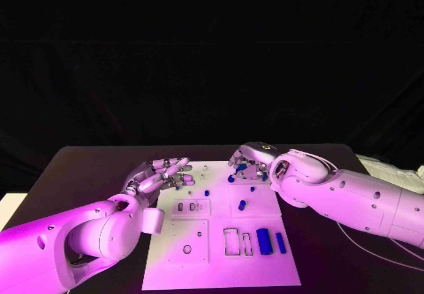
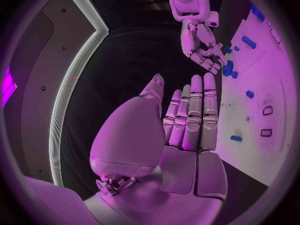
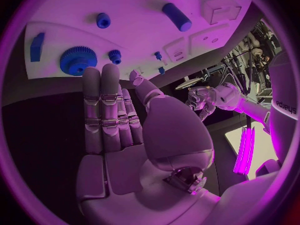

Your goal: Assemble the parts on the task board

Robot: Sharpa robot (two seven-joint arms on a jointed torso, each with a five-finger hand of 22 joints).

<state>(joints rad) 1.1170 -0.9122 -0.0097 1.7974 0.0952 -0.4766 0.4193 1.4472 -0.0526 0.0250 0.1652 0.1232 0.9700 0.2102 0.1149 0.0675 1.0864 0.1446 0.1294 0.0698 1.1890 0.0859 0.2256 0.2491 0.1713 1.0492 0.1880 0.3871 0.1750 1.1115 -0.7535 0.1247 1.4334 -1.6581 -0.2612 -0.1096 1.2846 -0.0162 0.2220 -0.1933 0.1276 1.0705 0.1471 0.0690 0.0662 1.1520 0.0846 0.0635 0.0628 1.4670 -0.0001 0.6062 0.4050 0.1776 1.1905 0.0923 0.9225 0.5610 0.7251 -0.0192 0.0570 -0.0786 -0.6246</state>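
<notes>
The white task board (image 1: 221, 257) lies in the middle of the table. My left hand (image 1: 163, 174) hovers at the board's far left corner, fingers straight and apart, holding nothing; its flat palm (image 2: 187, 120) is bare. My right hand (image 1: 250, 162) is over the board's far right part, its fingers (image 3: 106, 110) stretched out and empty. Just beyond its fingertips lie a big blue gear (image 3: 76, 60) and a small blue gear (image 3: 114, 56). A blue cylinder (image 1: 263, 241) and a flat blue piece (image 1: 280, 242) lie at the board's near right.
Small blue pegs (image 1: 241, 205) (image 1: 207, 192) stand in the board's middle. Empty rectangular slots (image 1: 231, 242) lie left of the cylinder, and an oval hole (image 1: 187, 249) at the near left. Black table (image 1: 88, 165) surrounds the board.
</notes>
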